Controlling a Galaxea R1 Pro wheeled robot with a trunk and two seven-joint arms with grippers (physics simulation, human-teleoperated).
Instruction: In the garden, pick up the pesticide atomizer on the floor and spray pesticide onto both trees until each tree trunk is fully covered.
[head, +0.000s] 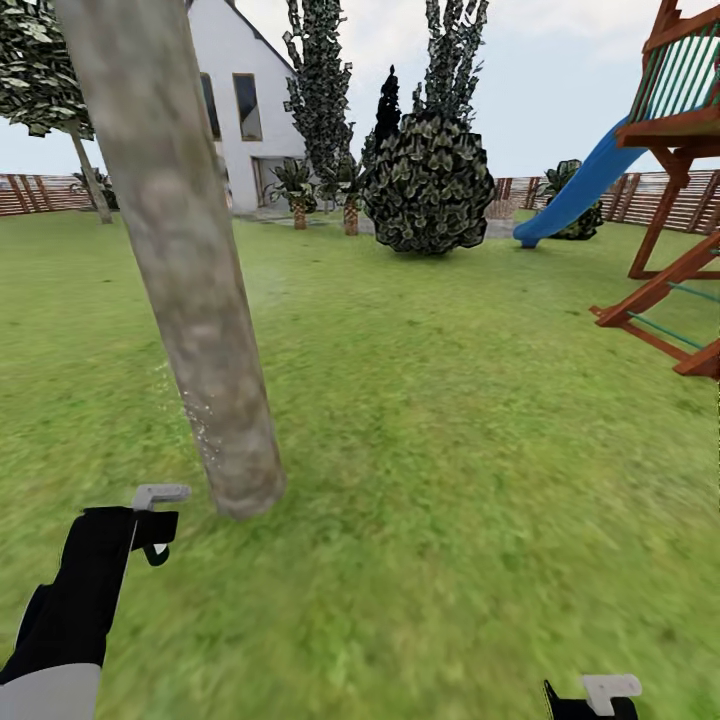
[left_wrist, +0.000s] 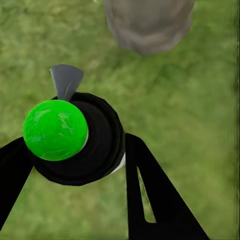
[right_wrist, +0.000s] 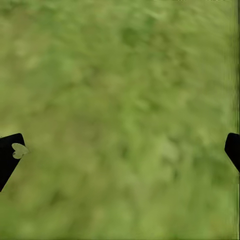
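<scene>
Two black fingers (left_wrist: 150, 190) of left gripper (left_wrist: 75, 165) clamp pesticide atomizer (left_wrist: 70, 135), grey nozzle toward tree trunk (left_wrist: 149, 25); head view shows white pesticide (head: 195, 420) specks there. Right gripper (right_wrist: 120, 150) spread wide over lawn (right_wrist: 125, 75).

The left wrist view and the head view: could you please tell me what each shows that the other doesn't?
Left wrist view: the left claw shut on the atomizer, with its green round top and grey nozzle. Head view: the white house, round bush, blue slide, fence, and white pesticide specks on the trunk. Both: the tree trunk base and the lawn.
</scene>
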